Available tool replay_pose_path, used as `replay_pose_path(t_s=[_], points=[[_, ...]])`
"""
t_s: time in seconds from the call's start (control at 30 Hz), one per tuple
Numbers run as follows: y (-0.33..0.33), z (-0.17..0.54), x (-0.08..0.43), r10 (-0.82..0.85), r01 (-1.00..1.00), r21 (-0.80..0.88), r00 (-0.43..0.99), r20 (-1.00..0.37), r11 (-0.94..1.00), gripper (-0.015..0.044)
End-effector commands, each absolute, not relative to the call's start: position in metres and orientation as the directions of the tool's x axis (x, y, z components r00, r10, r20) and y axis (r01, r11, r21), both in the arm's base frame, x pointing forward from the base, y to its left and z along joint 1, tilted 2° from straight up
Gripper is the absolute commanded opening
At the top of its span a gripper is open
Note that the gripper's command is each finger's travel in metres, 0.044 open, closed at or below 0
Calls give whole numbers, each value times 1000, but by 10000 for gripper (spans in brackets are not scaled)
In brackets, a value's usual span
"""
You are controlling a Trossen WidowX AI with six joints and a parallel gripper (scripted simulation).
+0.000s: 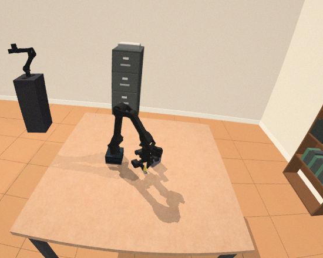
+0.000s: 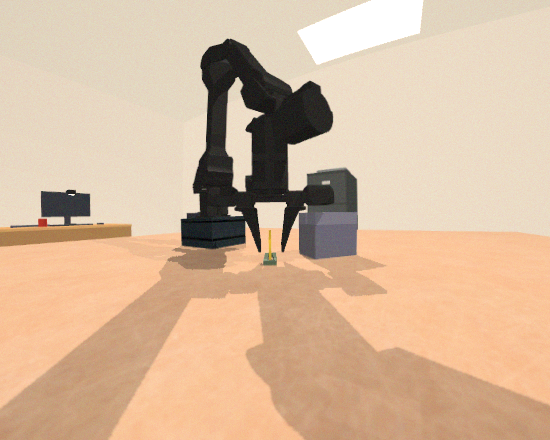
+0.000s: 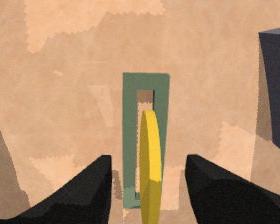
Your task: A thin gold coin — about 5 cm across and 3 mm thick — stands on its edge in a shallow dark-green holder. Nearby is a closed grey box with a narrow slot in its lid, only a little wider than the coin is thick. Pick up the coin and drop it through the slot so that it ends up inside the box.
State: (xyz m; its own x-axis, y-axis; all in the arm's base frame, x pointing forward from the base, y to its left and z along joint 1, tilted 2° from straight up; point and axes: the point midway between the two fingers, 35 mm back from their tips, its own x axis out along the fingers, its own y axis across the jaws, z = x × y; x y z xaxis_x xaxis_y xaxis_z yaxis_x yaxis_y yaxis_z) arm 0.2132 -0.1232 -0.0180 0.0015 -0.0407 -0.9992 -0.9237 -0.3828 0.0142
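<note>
The gold coin (image 1: 144, 169) (image 2: 270, 244) (image 3: 151, 150) stands on its edge in the green holder (image 2: 270, 262) (image 3: 128, 125). My gripper (image 2: 271, 251) (image 3: 148, 164) is open and points down. Its fingertips are on either side of the coin, with a gap on each side, above the level of the holder. In the wrist view the coin is between the fingers, its lower end cut off by the frame edge. The grey box (image 2: 328, 236) (image 3: 277, 90) stands to the right of the holder; in the top view the arm mostly hides it. The slot does not show.
The arm's base (image 1: 114, 155) (image 2: 213, 232) stands on the table (image 1: 107, 211) (image 2: 222, 350), left of the holder. The box wall is near the right finger's side. A filing cabinet (image 1: 127, 79) and a second arm on a pedestal (image 1: 33, 102) stand beyond the table.
</note>
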Motion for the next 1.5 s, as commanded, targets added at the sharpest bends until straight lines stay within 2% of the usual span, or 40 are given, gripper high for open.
replay_pose_path(t_s=[0.0, 0.13, 0.17, 0.53, 1.47], points=[[-122, -22, 211, -34, -922, 17, -4, -999, -387, 108], [-122, -22, 211, -34, -922, 17, -4, -999, -387, 3], [-122, -22, 211, -34, -922, 17, -4, -999, -387, 0], [-122, -21, 211, -34, -922, 17, -4, -999, -387, 0], [-121, 47, 215, -34, -922, 16, -3, -999, -387, 0]])
